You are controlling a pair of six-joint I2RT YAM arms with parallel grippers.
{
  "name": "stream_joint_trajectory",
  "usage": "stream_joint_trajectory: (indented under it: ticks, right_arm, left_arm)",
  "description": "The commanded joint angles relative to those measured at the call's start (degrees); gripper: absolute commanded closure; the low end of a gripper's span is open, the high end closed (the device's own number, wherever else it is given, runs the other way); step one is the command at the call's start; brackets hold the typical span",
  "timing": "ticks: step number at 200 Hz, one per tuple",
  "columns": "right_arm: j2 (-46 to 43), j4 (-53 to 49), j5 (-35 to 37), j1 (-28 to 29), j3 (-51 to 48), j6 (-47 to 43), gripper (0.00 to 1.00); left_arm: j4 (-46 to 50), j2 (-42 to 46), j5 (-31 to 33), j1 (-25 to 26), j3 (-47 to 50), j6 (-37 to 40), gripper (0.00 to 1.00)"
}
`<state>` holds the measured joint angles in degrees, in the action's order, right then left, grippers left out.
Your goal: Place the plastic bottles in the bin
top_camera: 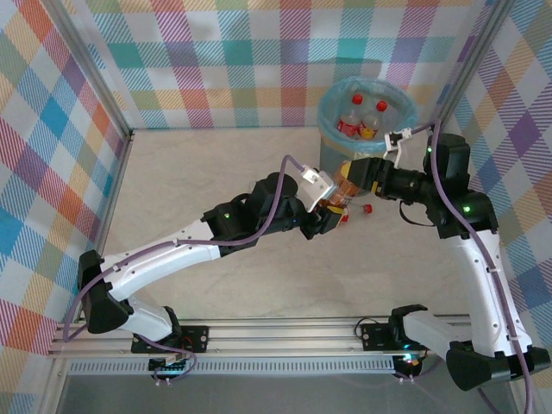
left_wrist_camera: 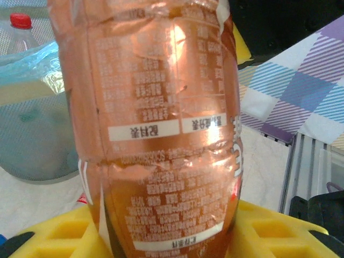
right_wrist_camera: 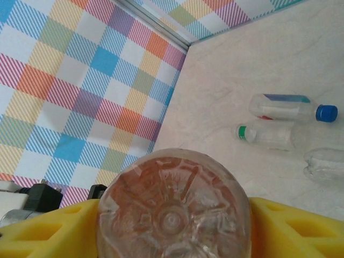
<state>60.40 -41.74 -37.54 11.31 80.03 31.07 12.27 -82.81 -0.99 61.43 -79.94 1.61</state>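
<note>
- From the top camera: found the bin [top_camera: 331, 148] near the desk's [top_camera: 216, 164] far right corner, with red-capped bottles [top_camera: 356, 100] lying inside.
- Saw the left end effector [top_camera: 332, 207] and right end effector [top_camera: 366, 177] meeting just in front of the bin, both on one orange-labelled bottle [top_camera: 348, 183].
- From the left wrist: saw yellow pads [left_wrist_camera: 59, 231] clamped on that bottle's sides, with the bin behind it on the left.
- From the right wrist: saw the foam pressed against both sides of a bottle's clear base, clamped likewise.
- Beyond it, spotted a blue-capped bottle [right_wrist_camera: 290, 106] and a green-capped bottle [right_wrist_camera: 266, 134] lying side by side on the desk, and a clear bottle [right_wrist_camera: 325, 164] nearby.
</note>
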Motion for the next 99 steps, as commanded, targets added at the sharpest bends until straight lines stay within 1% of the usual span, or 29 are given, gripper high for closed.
stream_joint_trajectory:
  ticks: [1,14,27,35,46,57,78,99]
  right_arm:
    - [0.67,-1.8,0.4,1.12,2.4,-1.8,0.37]
    - [0.68,-2.47,2.48,1.17,3.03,-1.78,0.41]
    - [0.68,-3.21,5.17,1.17,3.94,-1.83,0.44]
    - [0.98,-3.9,7.06,1.17,5.08,-2.12,0.44]
    - [2.06,-5.21,9.86,1.15,7.87,-3.11,0.45]
    - [3.91,-7.11,13.26,1.16,11.86,-4.5,0.46]
    - [9.45,-10.93,20.64,1.14,21.62,-8.37,0.47]
    - [15.58,-11.88,29.69,1.17,31.33,-13.25,0.48]
  left_arm:
    - [-0.15,1.68,-1.65,0.53,-0.3,1.56,0.53]
    - [0.01,1.93,-0.56,0.53,-0.35,1.4,0.49]
    - [0.46,2.57,1.74,0.53,-0.39,1.05,0.41]
    - [0.56,3.18,3.74,0.48,-0.23,0.84,0.35]
    - [0.73,4.23,7.07,0.45,0.02,0.29,0.26]
    - [0.58,5.56,9.78,0.49,0.6,0.39,0.2]
    - [-0.26,8.87,14.32,0.36,2.28,0.51,0.16]
    - [-0.92,12.0,16.43,0.12,4.36,0.42,0.14]
